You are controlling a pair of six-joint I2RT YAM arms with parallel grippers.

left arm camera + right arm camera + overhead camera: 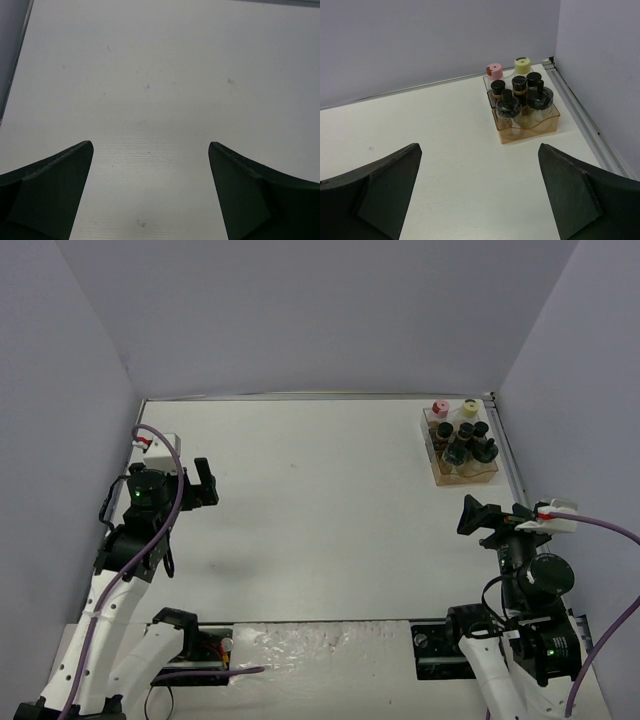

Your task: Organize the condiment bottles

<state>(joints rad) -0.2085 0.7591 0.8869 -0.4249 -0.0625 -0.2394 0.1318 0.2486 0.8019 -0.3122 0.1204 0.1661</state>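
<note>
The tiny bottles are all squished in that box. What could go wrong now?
The condiment bottles stand packed tight in the tray, so one bump might topple several. The right claw is open and points toward them; if it reaches in, it could knock the front ones over.

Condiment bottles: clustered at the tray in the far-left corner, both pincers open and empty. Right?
No. The top external view shows the condiment bottles clustered at the tray in the far-right corner, not the far-left. The rest holds: left pincer and right pincer are both open and empty.
</note>
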